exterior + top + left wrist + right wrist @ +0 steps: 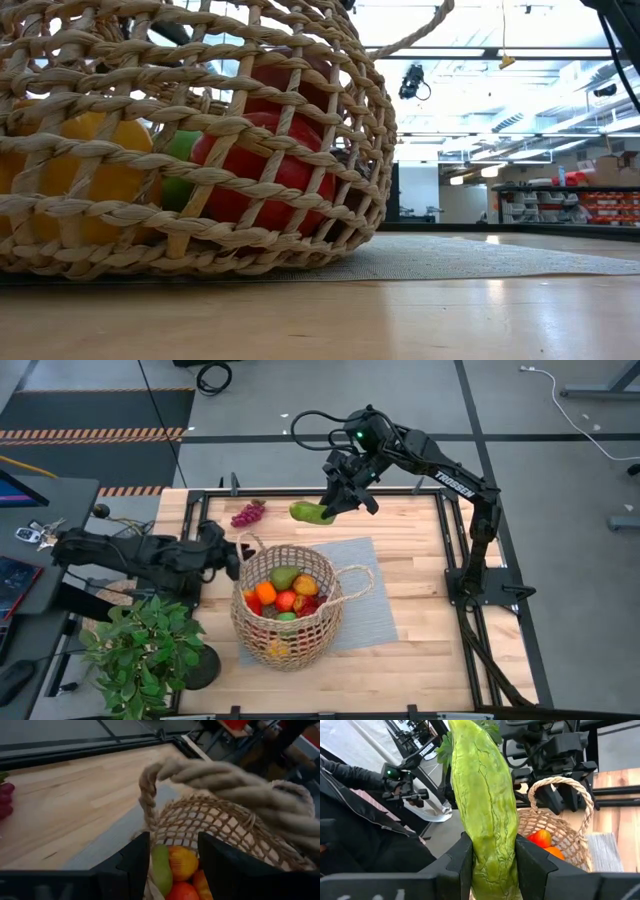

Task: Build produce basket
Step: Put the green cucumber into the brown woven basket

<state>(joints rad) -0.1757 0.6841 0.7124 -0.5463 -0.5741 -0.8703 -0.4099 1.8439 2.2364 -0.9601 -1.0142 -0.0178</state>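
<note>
- The basket, a round tan woven wicker one with open-weave sides and 2 thin loop handles, sits upright with its mouth facing up on a grey rectangular mat near the middle of the pale wooden table; 1 handle points toward the left arm, the other toward the right side of the table.
- The leafy green potted plant stands at the table's near left corner, close to the basket.
- The right arm reaches in from the right side and bears white lettering that reads "TROSSEN".
- The left gripper sits at the basket's left rim, its fingers partly apart on either side of the rim by the left handle; whether they press the wicker, I cannot tell.
- The right gripper hovers above the table's far edge, clamped on a long wrinkled green vegetable, whose long axis runs straight out past the fingertips, roughly toward the left arm.
- The produce in the basket is a heap of orange, red, green and yellow pieces.
- A purple grape bunch lies on bare wood at the far left, its long axis slanting.
</note>
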